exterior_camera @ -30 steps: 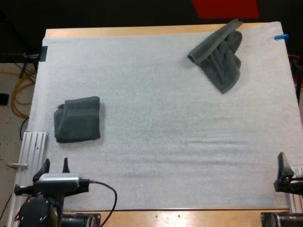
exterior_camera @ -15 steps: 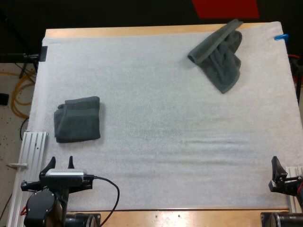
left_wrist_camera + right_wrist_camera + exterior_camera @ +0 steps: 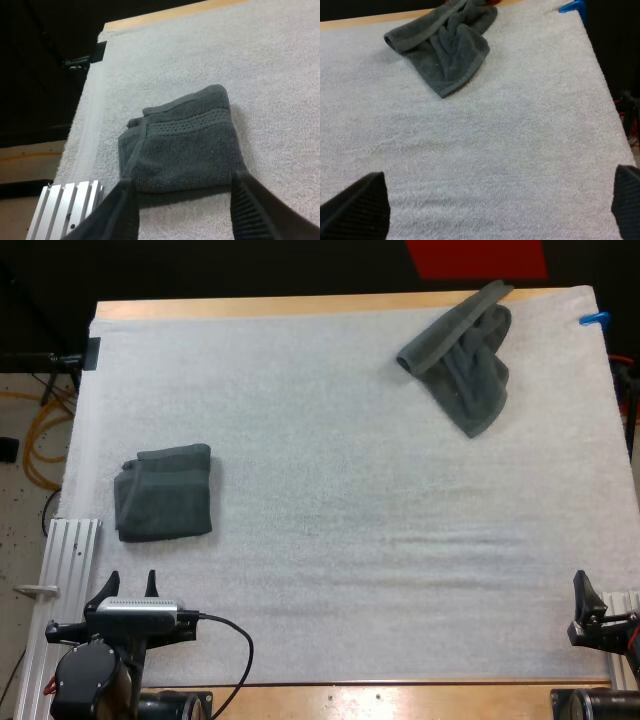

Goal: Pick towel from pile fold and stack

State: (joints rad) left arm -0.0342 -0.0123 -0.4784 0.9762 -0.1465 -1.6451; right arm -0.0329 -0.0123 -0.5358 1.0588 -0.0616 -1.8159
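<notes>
The left end effector (image 3: 128, 585) is seen released and empty at the near edge of the white mat (image 3: 330, 540), just short of the folded towel (image 3: 165, 492). The right end effector (image 3: 490, 202), likewise spread on nothing, is placed well apart from the crumpled towel (image 3: 465, 365) at the mat's far right corner. That towel is bunched, apparently in overlapping layers, so several folds could be pinched together and the cloth dragged rather than lifted.

One dark grey-green towel (image 3: 164, 492) sat folded flat near the mat's left edge; the crumpled towel (image 3: 462, 358) lay bunched at the far right.
</notes>
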